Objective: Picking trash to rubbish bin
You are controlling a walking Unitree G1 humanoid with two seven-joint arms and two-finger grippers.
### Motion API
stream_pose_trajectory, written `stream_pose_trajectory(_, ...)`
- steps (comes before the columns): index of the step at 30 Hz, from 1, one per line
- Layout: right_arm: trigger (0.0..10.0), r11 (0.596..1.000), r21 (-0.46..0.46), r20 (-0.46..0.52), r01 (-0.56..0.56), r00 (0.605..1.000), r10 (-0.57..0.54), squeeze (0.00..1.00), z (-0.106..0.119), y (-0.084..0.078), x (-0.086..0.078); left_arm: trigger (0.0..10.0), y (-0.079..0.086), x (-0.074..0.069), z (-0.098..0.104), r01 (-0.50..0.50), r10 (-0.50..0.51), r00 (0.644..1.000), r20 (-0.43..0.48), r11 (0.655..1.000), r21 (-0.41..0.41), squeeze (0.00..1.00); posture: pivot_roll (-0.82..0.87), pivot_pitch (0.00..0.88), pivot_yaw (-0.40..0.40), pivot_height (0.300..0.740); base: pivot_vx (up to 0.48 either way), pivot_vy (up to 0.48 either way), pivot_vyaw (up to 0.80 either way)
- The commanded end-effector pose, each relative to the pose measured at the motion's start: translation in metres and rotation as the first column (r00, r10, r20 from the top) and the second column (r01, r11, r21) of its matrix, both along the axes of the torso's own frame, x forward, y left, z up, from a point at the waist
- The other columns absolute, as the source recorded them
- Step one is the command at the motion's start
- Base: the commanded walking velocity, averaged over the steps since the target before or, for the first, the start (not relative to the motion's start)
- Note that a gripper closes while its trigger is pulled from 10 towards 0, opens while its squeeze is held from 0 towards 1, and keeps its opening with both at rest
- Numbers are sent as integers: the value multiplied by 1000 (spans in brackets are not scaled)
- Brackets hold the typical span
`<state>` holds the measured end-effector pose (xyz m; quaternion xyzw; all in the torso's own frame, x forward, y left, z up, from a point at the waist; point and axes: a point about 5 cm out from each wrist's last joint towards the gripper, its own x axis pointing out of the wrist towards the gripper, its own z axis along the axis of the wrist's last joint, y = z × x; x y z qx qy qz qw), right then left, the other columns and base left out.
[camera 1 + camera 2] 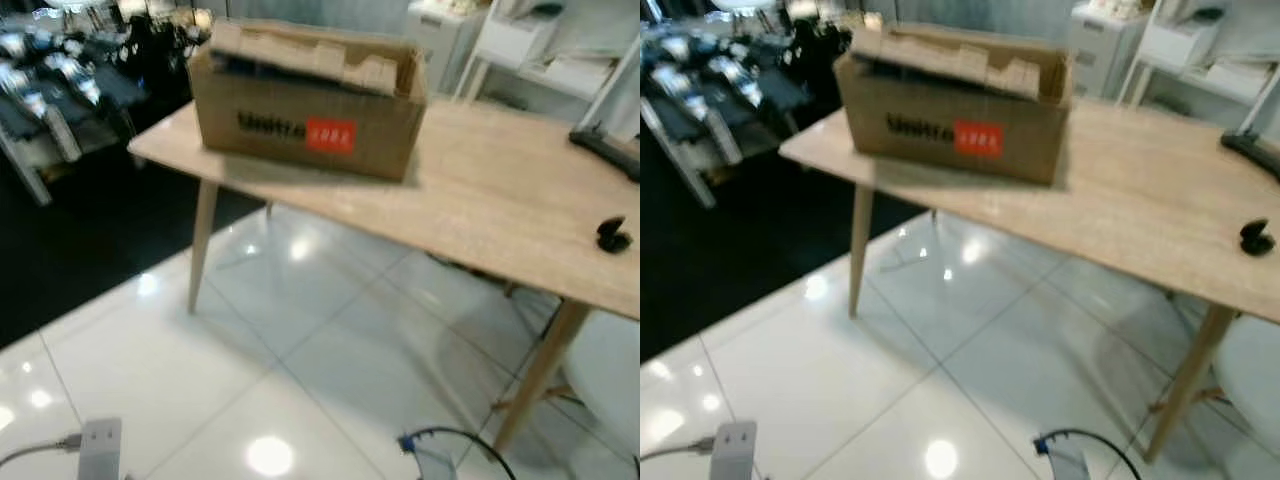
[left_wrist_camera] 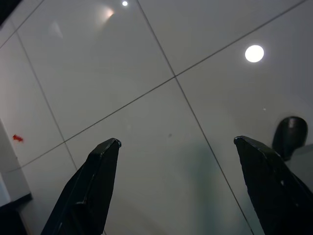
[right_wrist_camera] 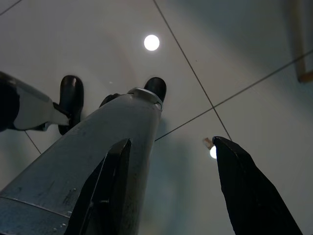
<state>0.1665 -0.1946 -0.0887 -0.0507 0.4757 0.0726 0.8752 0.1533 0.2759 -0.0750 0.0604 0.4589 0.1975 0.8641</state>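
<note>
1. Far left, head views: dark floor area with blurred metal-framed furniture behind it; too smeared to name further.
2. Left arm hangs low at the bottom edge, a grey cable running to it. Left gripper points at the white tiled floor; its two black fingers stand wide apart, released, nothing between them. A small red speck lies on a tile near a white edge; cannot tell what it is.
3. Light wooden table on slanted wooden legs runs from centre to right. A brown cardboard box sits on its left end, flaps up, with dark lettering and a red label on the front. Contents not readable.
4. Right arm is low at the bottom edge, with a blue-tipped black cable looping off it. Right gripper hangs over the floor beside the robot's silver leg and black feet; fingers spread, released, empty.
5. Right end of table: a small black object near the front edge, and a flat black item further back. White shelving stands behind.
6. No trash or rubbish bin can be made out with certainty.
</note>
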Motion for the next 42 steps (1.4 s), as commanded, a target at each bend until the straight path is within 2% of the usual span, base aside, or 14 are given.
stream_pose_trajectory(1, 10000, 999, -5, -56, 45, 997, -45, 0, -6, -3, -14, 10000, -9, -13, -9, 16, -18, 998, -58, 999, -28, 0, 42, 95, -14, 740, 0, 0, -788)
stream_pose_trajectory(2, 10000, 999, -5, -56, 45, 997, -45, 0, -6, -3, -14, 10000, -9, -13, -9, 16, -18, 998, -58, 999, -28, 0, 42, 95, -14, 740, 0, 0, -788)
stream_pose_trajectory(6, 10000, 996, -13, -82, 83, 993, -84, 0, -9, -6, -21, 10000, -11, -30, -16, 14, -18, 993, -115, 999, -38, 0, 39, 92, -11, 740, 0, 0, -788)
stream_pose_trajectory(10, 10000, 996, -28, -104, 86, 991, -88, 0, -11, -9, -28, 10000, -13, -36, -18, 15, -21, 991, -130, 999, -44, 0, 48, 90, -16, 740, 0, 0, -788)
stream_pose_trajectory(17, 10000, 996, -39, -119, 80, 989, -84, 0, -12, -11, -31, 10000, -14, -33, -18, 20, -26, 992, -124, 998, -52, 0, 54, 83, -19, 740, 0, 0, -788)
stream_pose_trajectory(33, 10000, 997, -70, -126, 28, 991, -37, 0, -10, -12, -26, 10000, -15, -29, -16, 46, -53, 992, -116, 997, -58, 0, 73, 81, -41, 740, 0, 0, -788)
stream_pose_trajectory(38, 10000, 993, -108, -118, 38, 992, -51, 0, -6, -27, -20, 10000, -21, -29, -18, 52, -62, 991, -118, 995, -80, 0, 87, 74, -54, 740, 0, 0, -788)
stream_pose_trajectory(42, 10000, 990, -122, -104, 69, 991, -82, 0, -3, -32, -16, 10000, -26, -28, -19, 85, -96, 988, -124, 992, -91, 0, 80, 73, -60, 740, 0, 0, -797)
